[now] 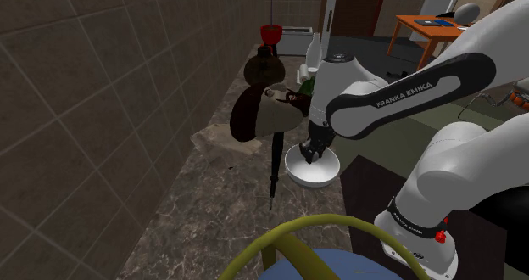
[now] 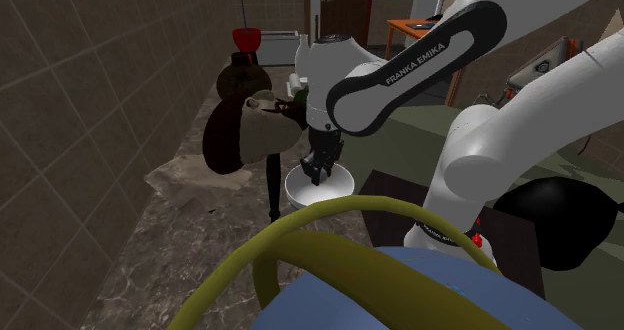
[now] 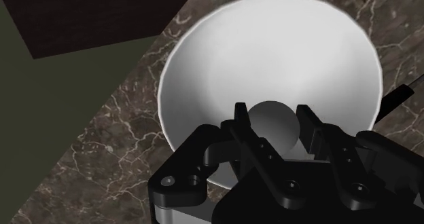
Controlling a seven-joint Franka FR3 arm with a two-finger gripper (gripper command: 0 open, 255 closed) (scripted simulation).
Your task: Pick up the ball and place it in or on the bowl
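Your ball (image 3: 274,124), a plain pale grey sphere, sits between the two black fingers (image 3: 242,127) of the tool (image 3: 272,114). In the wrist view each finger lies against one side of it, so you have the tool pinching the ball. Right behind it you see the bowl (image 3: 224,60), white and smooth, with its round rim open toward the camera; the ball is within the rim's outline, over the part of the hollow nearest the tool, and the rest of the hollow holds nothing else. You cannot tell from these views whether the ball touches the bowl's inner wall.

In the shoulder view the tool (image 1: 314,154) points down at the bowl (image 1: 312,176), its tips about level with the rim. The second exterior view gives you the same: tool (image 2: 319,171) over the bowl (image 2: 300,190).

The bowl stands on the counter (image 1: 212,210), a dark stone surface with pale veins. Just beside the bowl, on the shoulder view's left, a thin black rod (image 1: 273,164) rises to a bulky brown and beige thing (image 1: 263,113). A tiled wall (image 1: 85,109) runs along the counter's left side in the shoulder view. Farther back stands a red pot (image 1: 270,34) with a plant. At the shoulder view's lower edge a yellow-green hoop (image 1: 288,232) curves over a blue thing (image 1: 339,266)
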